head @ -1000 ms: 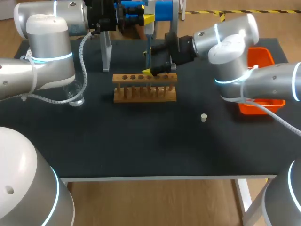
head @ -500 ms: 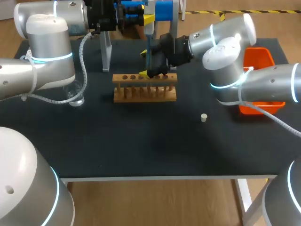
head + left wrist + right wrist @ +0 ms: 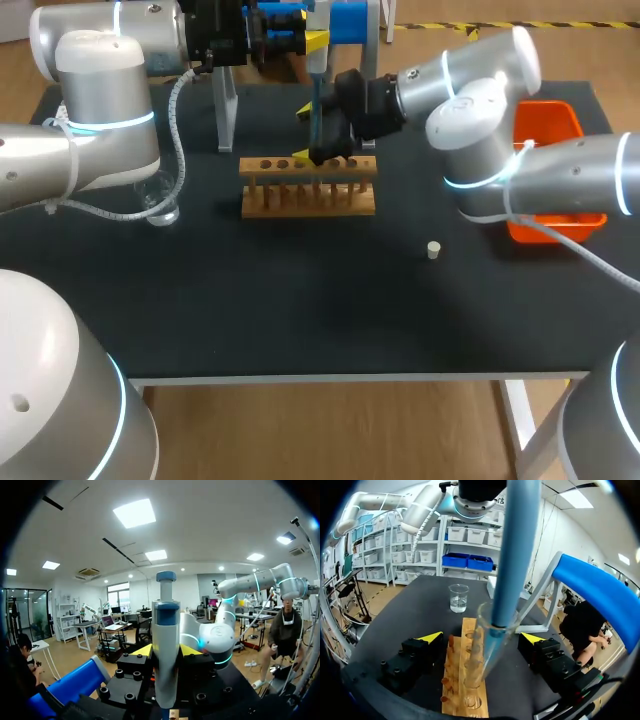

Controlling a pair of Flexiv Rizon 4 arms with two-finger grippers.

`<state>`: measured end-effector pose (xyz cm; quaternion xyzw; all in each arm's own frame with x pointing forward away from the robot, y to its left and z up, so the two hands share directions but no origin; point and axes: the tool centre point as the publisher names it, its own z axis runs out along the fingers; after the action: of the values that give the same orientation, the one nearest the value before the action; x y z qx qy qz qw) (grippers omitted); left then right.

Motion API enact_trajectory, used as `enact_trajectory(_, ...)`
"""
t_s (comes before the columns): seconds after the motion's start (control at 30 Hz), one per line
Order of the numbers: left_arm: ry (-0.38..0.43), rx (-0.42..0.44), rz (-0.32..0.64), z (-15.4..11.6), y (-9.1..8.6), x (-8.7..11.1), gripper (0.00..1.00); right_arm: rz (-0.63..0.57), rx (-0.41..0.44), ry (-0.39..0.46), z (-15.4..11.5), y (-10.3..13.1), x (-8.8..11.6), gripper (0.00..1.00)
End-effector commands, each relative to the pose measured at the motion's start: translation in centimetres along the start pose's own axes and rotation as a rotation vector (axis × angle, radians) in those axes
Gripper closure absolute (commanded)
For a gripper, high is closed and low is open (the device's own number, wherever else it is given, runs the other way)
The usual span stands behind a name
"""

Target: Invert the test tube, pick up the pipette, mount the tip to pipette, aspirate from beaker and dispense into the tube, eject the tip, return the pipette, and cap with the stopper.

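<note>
We logged the left end effector (image 3: 166, 651) clamped on the blue pipette (image 3: 165, 625), held upright over the wooden rack (image 3: 457, 707) so its tip entered the test tube (image 3: 473, 674) standing there, with the right end effector (image 3: 481, 637) spread wide around that tube, apparently to steady it.

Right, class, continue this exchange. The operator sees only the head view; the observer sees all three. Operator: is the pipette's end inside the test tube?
Observer: Yes. In the right wrist view the pipette enters the test tube through its mouth.
Operator: Is the right gripper clamping the tube?
Observer: No. Its fingers stand clear on either side of it.
Operator: And the beaker?
Observer: It holds clear liquid.
</note>
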<state>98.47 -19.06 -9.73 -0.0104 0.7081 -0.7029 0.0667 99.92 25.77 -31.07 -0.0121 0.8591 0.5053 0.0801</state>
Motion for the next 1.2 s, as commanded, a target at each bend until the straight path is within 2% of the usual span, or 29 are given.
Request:
enact_trajectory(0.03,0.001,-0.002,0.000,-0.04,-0.08,0.00,1.00,0.003,0.001,0.004,0.11,0.04,-0.35,0.00)
enact_trajectory(1.2,0.001,-0.002,0.000,-0.04,-0.08,0.00,1.00,-0.001,-0.016,0.067,0.12,0.03,-0.49,0.00)
